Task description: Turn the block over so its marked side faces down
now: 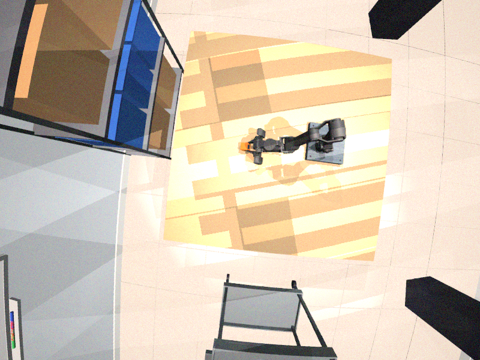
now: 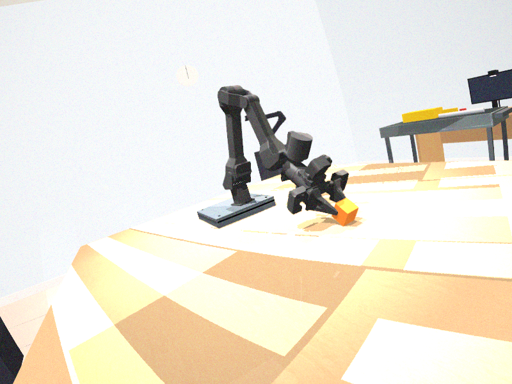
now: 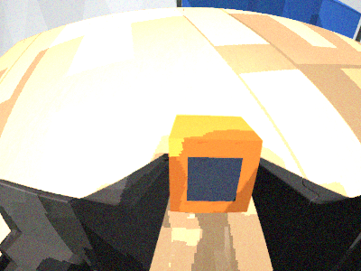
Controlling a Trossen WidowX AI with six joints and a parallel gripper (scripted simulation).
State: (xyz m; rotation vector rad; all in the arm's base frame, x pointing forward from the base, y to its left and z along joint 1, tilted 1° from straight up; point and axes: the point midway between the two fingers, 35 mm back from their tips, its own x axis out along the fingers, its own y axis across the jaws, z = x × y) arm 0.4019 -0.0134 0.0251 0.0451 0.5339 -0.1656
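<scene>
The hand [image 1: 248, 146] [image 2: 340, 205] [image 3: 211, 163] is clamped on the block [image 1: 244, 146] [image 2: 345, 212] [image 3: 215, 173], tilted just above or on the table [image 1: 267, 216] [image 2: 256, 285] [image 3: 104, 90] (I cannot tell which). Its dark square faces the wrist view. A shelf [image 1: 112, 73] stands beyond the table's edge.

Looks like a lab or workroom. Robot arm [image 1: 306, 138] [image 2: 235, 136] bolted to plate [image 1: 329, 158] [image 2: 212, 214] on wood-patterned table [image 1: 341, 240] [image 2: 264, 313]. Rack [image 1: 111, 133] of blue and brown bins alongside. Metal cart [image 1: 275, 351]. Wall clock [image 2: 187, 75], pale tiled floor [image 1: 434, 174]. Beyond: grey bench [image 2: 438, 128], monitor [image 2: 491, 87].
</scene>
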